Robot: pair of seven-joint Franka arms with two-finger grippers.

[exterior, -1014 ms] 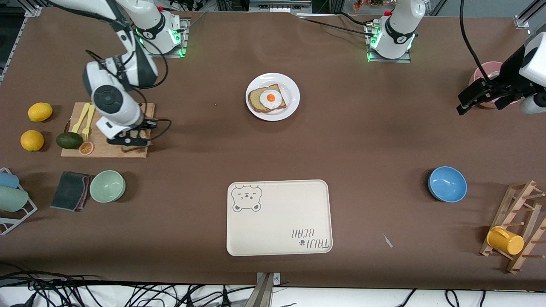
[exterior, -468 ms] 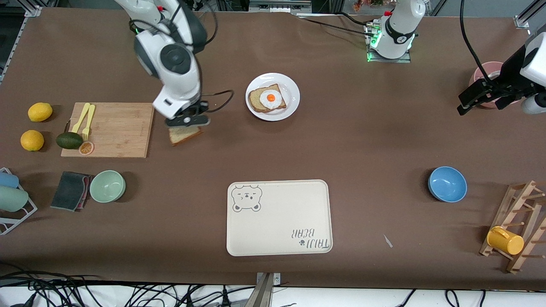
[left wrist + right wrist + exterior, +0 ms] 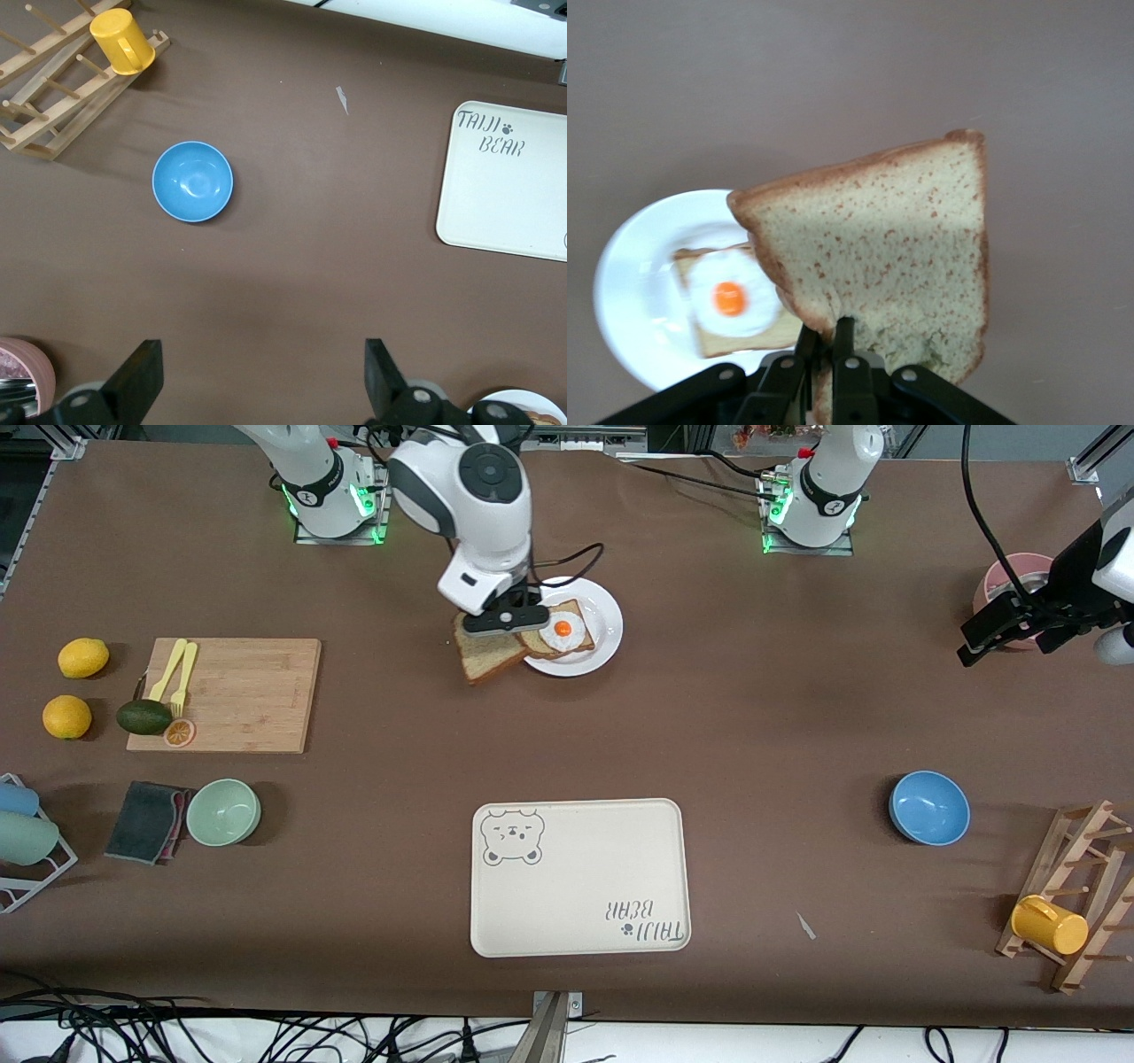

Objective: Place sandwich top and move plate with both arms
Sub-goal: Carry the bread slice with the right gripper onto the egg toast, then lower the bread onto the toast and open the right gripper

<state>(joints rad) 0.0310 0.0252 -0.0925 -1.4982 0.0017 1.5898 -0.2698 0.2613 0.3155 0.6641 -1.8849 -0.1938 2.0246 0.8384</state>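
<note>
The right end effector [image 3: 505,618], clamped on one edge of the plain brown wholemeal bread slice [image 3: 485,654], carries it flat just left of the small round white plate [image 3: 604,631] at upper centre, ready to cover the egg-topped slice [image 3: 558,632], while the left end effector [image 3: 982,640] waits open at upper right.

The right arm reaches from its base toward the middle of the worktop. The right gripper [image 3: 505,622] points down and its fingers [image 3: 843,341] are pressed together on the sandwich top [image 3: 881,257], held in the air. The left arm waits at its own end, raised. The left gripper [image 3: 257,376] has its fingers [image 3: 142,372] spread wide and holds nothing.
</note>
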